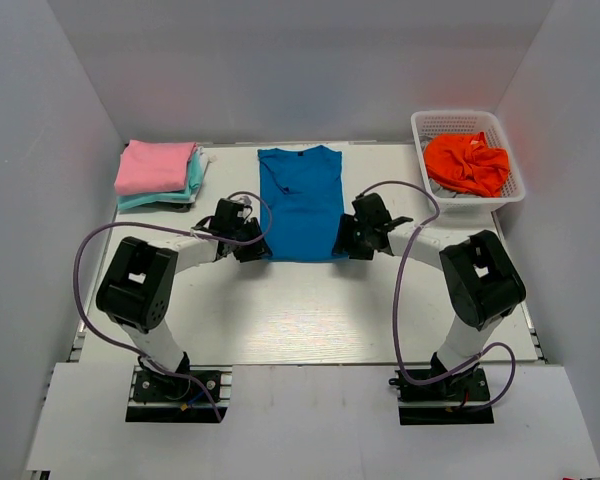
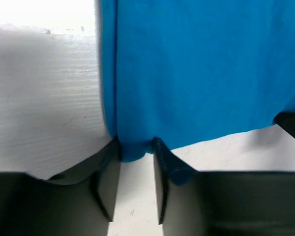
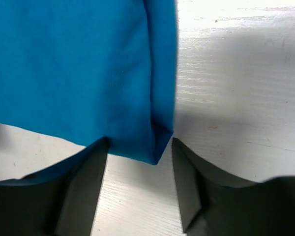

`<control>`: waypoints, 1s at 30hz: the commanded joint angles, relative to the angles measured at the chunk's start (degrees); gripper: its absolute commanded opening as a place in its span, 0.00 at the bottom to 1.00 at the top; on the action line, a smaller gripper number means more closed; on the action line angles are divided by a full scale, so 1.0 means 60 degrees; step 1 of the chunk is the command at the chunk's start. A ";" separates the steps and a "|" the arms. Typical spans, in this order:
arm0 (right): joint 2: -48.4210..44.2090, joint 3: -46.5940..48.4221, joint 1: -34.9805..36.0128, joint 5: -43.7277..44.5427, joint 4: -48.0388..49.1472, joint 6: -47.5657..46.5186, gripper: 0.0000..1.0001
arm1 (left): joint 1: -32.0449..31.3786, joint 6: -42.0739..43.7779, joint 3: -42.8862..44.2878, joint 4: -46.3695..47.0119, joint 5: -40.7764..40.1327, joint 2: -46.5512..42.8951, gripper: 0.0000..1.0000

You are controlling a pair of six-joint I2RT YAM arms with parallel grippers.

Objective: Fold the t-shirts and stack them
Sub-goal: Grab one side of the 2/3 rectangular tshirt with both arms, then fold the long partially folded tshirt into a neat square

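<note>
A bright blue t-shirt (image 1: 300,205) lies flat at the table's middle back, folded into a long narrow strip with its dark collar at the far end. My left gripper (image 1: 252,245) is at its near left corner; in the left wrist view my left gripper (image 2: 136,145) pinches a bunched bit of the blue fabric (image 2: 196,73) between its tips. My right gripper (image 1: 347,243) is at the near right corner; in the right wrist view my right gripper (image 3: 140,142) is open, with the corner of the shirt (image 3: 73,64) lying between the spread fingers, unsqueezed.
A folded pink t-shirt (image 1: 155,165) lies on a pale teal one (image 1: 192,186) at the back left. A white lattice basket (image 1: 455,116) at the back right holds a crumpled orange-red t-shirt (image 1: 467,162). Grey walls enclose three sides.
</note>
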 commanded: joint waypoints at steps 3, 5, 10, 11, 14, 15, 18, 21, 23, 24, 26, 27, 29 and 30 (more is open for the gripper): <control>-0.0068 -0.0120 0.0005 0.0077 0.0434 0.0142 0.51 | -0.0130 -0.0061 -0.0468 0.0187 0.0398 0.0304 0.40; -0.0097 -0.0208 0.0006 0.0121 0.0492 0.0171 0.47 | -0.0130 -0.0149 -0.0674 0.0187 0.0398 0.0188 0.31; -0.0053 -0.0295 0.0035 0.0488 0.0463 0.0200 0.16 | -0.0130 -0.0237 -0.0953 0.0071 0.0075 0.0085 0.00; -0.0082 -0.0310 0.0035 0.0415 0.0463 0.0229 0.10 | -0.0130 -0.0237 -0.0823 0.0070 0.0075 -0.0017 0.00; -0.0476 -0.0500 0.0079 0.0298 0.0244 0.0084 0.00 | -0.0130 -0.0237 -0.0822 -0.0149 0.0440 -0.0645 0.00; -0.1000 -0.0834 0.0108 0.0312 0.0084 0.0054 0.00 | -0.0217 -0.0237 -0.0952 -0.0266 0.0441 -0.0938 0.00; -0.2159 -0.1769 0.0240 -0.0388 -0.0561 -0.0092 0.00 | -0.0437 -0.0426 -0.1391 -0.0896 0.1155 -0.2358 0.00; -0.4092 -0.2563 0.0372 -0.1296 -0.1132 -0.0472 0.00 | -0.0628 -0.0836 -0.2153 -0.1276 0.2621 -0.3954 0.00; -0.5820 -0.3106 0.0503 -0.1854 -0.1614 -0.0722 0.00 | -0.0861 -0.0955 -0.2549 -0.1700 0.3236 -0.4745 0.00; -0.6245 -0.3340 0.0547 -0.2262 -0.1733 -0.0926 0.00 | -0.0863 -0.0955 -0.2550 -0.2472 0.3326 -0.5503 0.00; -0.7769 -0.3489 0.0591 -0.2325 -0.2667 -0.1059 0.00 | -0.0950 -0.0810 -0.2550 -0.3252 0.3707 -0.6225 0.00; -0.8063 -0.3402 0.0621 -0.2339 -0.2933 -0.1146 0.00 | -0.1037 -0.0808 -0.2420 -0.3778 0.3839 -0.6591 0.00; -0.8955 -0.2877 0.0621 -0.2325 -0.3709 -0.1294 0.00 | -0.1038 -0.0968 -0.2330 -0.4017 0.4262 -0.7573 0.00; -0.9307 -0.2787 0.0650 -0.2513 -0.3770 -0.1323 0.00 | -0.1038 -0.1071 -0.2229 -0.4133 0.4265 -0.7823 0.00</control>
